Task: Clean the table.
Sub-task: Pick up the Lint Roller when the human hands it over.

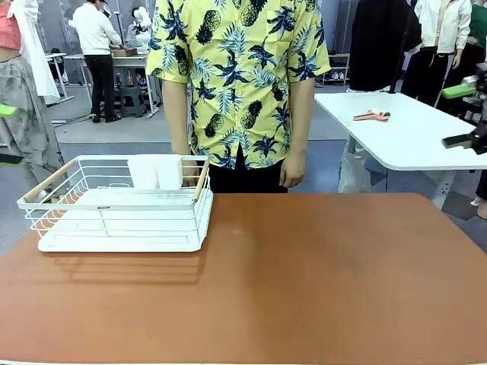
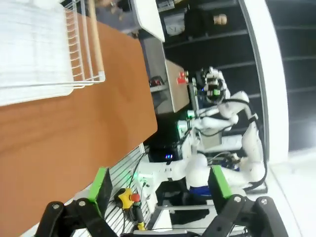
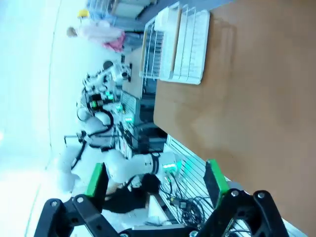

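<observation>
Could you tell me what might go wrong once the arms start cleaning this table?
1. The rack sits on the table at its left side; a sweep by the left gripper could snag or shove it.
2. The person stands at the far edge, hand hanging low; a far reach might strike it.

One reddish-brown bench (image 1: 304,289) is carrying one white wire rack (image 1: 114,220) at its far left corner. Two wooden handles (image 1: 48,181) are topping the rack's two short sides, and two white cups (image 1: 156,171) are standing side by side inside it. One person (image 1: 240,84) is standing at the bench's far edge. One white table (image 1: 411,144) beyond the far right corner is bearing one orange tool (image 1: 373,115). Two grasping parts are hanging spread wide, the left end effector (image 2: 160,186) and the right end effector (image 3: 156,178), each showing two green pads (image 2: 101,190).
</observation>
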Tool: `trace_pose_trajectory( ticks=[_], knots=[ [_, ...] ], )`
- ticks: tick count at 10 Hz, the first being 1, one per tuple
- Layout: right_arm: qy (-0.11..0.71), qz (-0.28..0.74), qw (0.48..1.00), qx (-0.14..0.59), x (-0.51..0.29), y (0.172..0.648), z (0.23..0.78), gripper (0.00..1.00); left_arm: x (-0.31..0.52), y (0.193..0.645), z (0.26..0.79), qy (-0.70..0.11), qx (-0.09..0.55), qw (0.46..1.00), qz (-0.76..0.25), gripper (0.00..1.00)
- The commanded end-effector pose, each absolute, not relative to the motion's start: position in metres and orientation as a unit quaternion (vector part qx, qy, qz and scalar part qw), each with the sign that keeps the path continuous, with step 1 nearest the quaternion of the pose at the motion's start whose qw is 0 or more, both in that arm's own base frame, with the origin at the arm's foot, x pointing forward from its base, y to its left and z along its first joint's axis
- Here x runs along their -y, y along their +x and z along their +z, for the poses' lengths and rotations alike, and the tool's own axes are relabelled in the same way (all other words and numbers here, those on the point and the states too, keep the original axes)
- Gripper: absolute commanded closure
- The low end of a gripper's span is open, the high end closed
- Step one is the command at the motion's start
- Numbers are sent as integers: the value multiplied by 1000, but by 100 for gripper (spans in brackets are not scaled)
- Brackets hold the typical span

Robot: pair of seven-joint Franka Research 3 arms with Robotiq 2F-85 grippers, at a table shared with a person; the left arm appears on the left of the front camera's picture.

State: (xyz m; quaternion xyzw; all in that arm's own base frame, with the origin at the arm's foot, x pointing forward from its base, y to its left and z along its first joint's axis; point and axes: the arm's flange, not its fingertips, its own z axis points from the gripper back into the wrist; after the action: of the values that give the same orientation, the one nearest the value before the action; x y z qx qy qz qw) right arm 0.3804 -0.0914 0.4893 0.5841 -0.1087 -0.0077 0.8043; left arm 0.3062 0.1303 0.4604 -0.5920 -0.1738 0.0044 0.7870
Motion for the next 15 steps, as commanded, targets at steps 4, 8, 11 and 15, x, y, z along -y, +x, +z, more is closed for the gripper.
trace_pose_trajectory(
  ticks=[4, 8, 11, 15],
  knots=[
    [605, -66, 780, 143, 174, 349, 472, 0, -189, 276, 461, -612, 190, 766, 47, 0],
    [605, -91, 775, 159, 197, 339, 471, 0, -204, 274, 455, -616, 197, 761, 51, 0],
    [608, -109, 768, 169, 212, 335, 474, 0, -197, 277, 454, -613, 195, 765, 38, 0],
    [604, -118, 766, 188, 232, 330, 463, 0, -191, 279, 451, -606, 186, 772, 47, 0]
  ],
)
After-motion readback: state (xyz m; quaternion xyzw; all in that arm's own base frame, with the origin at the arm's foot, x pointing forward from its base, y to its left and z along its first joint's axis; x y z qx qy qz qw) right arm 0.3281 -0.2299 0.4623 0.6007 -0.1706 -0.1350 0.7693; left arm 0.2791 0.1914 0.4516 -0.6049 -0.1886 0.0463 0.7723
